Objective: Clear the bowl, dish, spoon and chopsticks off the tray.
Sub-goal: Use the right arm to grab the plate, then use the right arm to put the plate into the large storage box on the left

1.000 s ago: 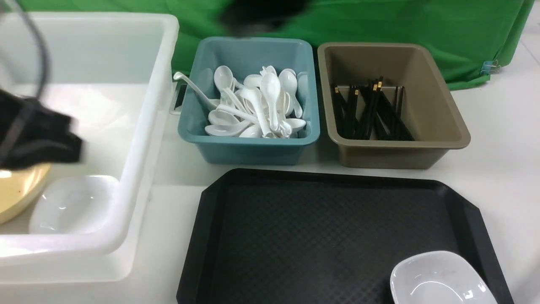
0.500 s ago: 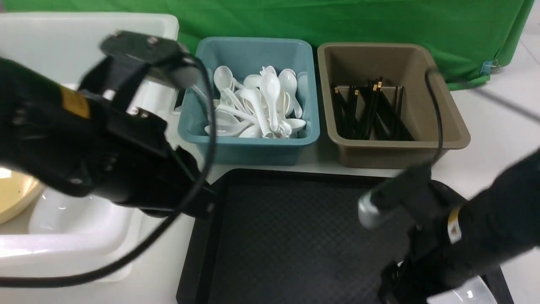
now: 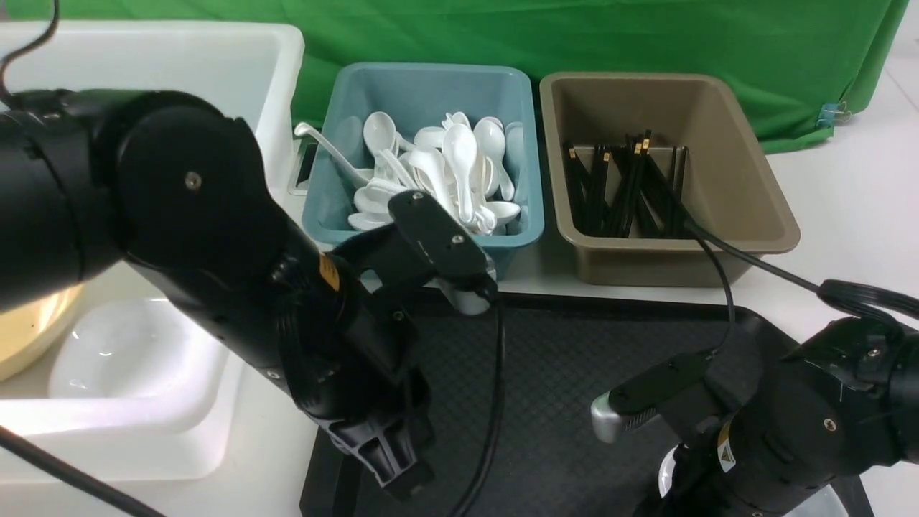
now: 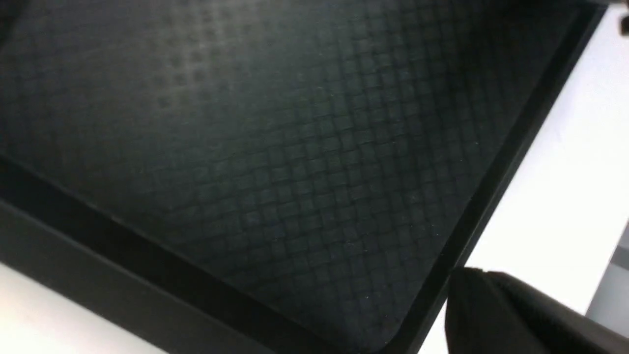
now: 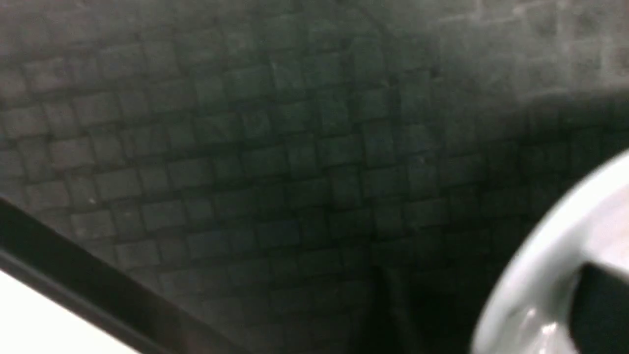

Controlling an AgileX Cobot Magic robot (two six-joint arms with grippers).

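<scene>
Dish removal, the step apparently in hand; at near right, the right gripper (image 3: 652,505) had its jaws parted astride the wall of the dish (image 3: 666,470), which lay on the tray (image 3: 560,380); the next move called for closing on that wall, then a level lift; the left gripper (image 3: 408,482) hung over the tray's left part, jaws together; the dish looked white, glossy and curved-rimmed, partly hidden; farther left, the yellow bowl (image 3: 32,334) sat in the white tub (image 3: 143,456).
</scene>
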